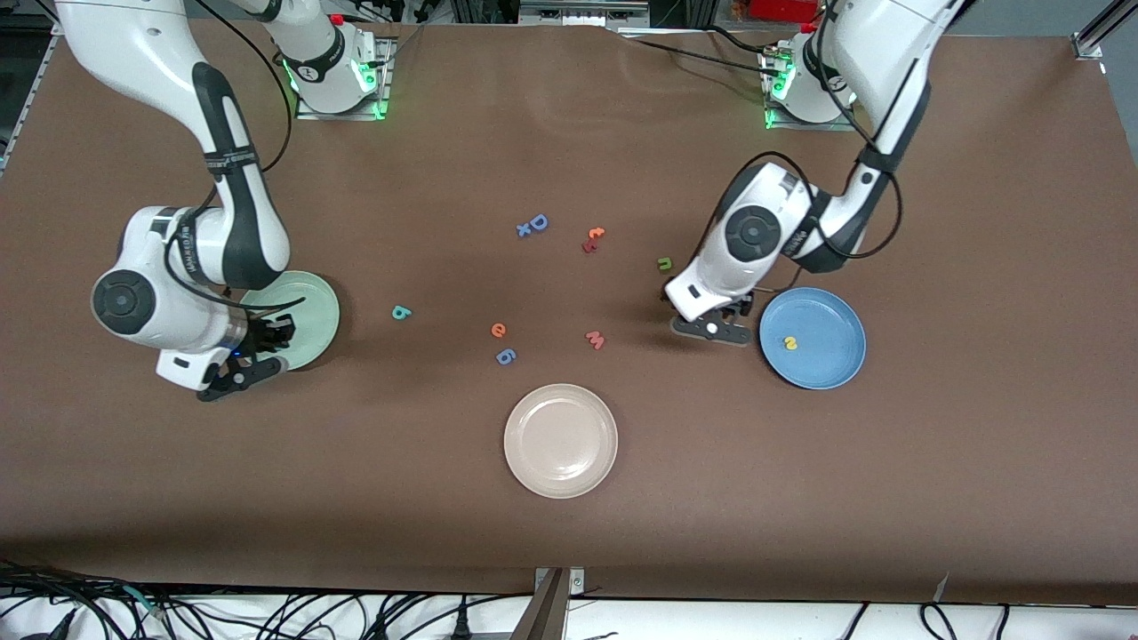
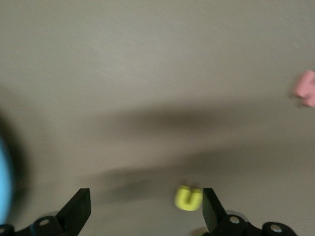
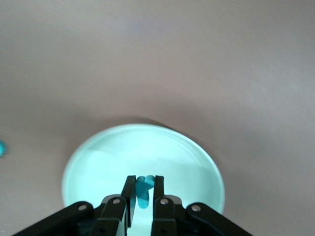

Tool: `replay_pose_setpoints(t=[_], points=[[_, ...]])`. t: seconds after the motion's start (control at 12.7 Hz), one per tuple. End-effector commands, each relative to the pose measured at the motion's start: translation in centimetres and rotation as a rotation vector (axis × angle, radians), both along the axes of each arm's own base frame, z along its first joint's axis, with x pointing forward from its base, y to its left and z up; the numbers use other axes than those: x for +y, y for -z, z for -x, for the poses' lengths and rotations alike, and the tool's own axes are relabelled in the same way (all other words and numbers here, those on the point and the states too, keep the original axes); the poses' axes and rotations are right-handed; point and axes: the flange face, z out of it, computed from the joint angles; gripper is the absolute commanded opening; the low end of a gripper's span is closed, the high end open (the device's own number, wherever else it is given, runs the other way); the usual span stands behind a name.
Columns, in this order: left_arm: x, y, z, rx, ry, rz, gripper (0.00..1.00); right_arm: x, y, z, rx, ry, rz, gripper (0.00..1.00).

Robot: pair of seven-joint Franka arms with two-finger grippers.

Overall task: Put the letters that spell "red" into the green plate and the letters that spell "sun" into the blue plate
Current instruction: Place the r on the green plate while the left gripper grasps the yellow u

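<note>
Small yellow foam "u" (image 2: 188, 198) lying flat on the brown surface (image 1: 889, 498) just beside the round blue plate (image 1: 836, 369), between the wide-spread fingers of the left end effector (image 1: 711, 327). Light, soft, thin; best pinched across its outer edges. Right end effector (image 3: 142, 192) over the pale green plate (image 3: 98, 157), clamped on a tiny teal foam letter (image 3: 143, 189). Open room around both plates; raised rims to clear.

— Clock's twelve at the bases. Plates?
— Nine plate (image 1: 313, 307), three plate (image 1: 831, 316), six plate (image 1: 560, 440).
— Letters?
— s (image 1: 789, 342) in three plate; u (image 2: 188, 198) near its nine, n (image 1: 664, 263) at ten. r (image 3: 143, 199) over nine plate; d (image 1: 402, 312), e (image 1: 499, 330) toward its three.
</note>
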Motion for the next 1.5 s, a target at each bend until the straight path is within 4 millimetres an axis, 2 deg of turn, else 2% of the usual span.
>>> replay_pose_setpoints(t=[0.0, 0.08, 0.24, 0.32, 0.47, 0.55, 0.63, 0.79, 0.95, 1.11, 1.26, 1.42], points=[[-2.0, 2.2, 1.3, -0.021, -0.011, 0.007, 1.0, -3.7, 2.4, 1.0, 0.043, 0.058, -0.003, 0.0], [-2.4, 3.0, 1.7, -0.02, 0.005, 0.005, 1.0, -4.6, 3.2, 1.1, 0.053, 0.073, -0.001, 0.0], [-2.9, 4.2, 2.4, -0.021, 0.044, -0.016, 0.99, -5.0, 5.1, 1.5, 0.079, 0.079, 0.006, 0.0], [-2.8, 4.4, 2.5, -0.025, 0.062, -0.026, 0.94, -5.1, 5.7, 1.5, 0.082, 0.08, 0.009, 0.0], [-2.7, 4.8, 2.9, -0.036, 0.12, -0.054, 0.67, -5.0, 6.3, 1.7, 0.092, 0.091, -0.001, 0.0], [-2.6, 5.0, 3.1, -0.033, 0.122, -0.057, 0.54, -5.0, 6.4, 1.7, 0.095, 0.091, -0.001, 0.14], [-2.6, 5.0, 3.2, -0.031, 0.125, -0.059, 0.44, -4.9, 6.4, 1.7, 0.097, 0.09, -0.002, 0.44], [-2.4, 4.9, 3.2, -0.025, 0.126, -0.065, 0.37, -4.6, 5.6, 1.5, 0.09, 0.091, -0.007, 0.76], [-2.7, 4.7, 3.4, -0.027, 0.131, -0.063, 0.28, -2.8, 2.9, 1.0, 0.067, 0.08, -0.02, 0.8], [-3.0, 4.2, 3.6, -0.019, 0.137, -0.069, 0.25, -0.1, 0.4, 0.8, 0.064, 0.128, -0.017, 0.8], [-2.9, 3.6, 3.3, -0.026, 0.134, -0.069, 0.25, 3.2, -0.9, 0.9, 0.064, 0.164, -0.008, 0.79], [-2.6, 1.3, 2.4, -0.028, 0.124, -0.093, 0.25, 6.5, -1.2, 1.3, 0.066, 0.128, -0.011, 0.78]])
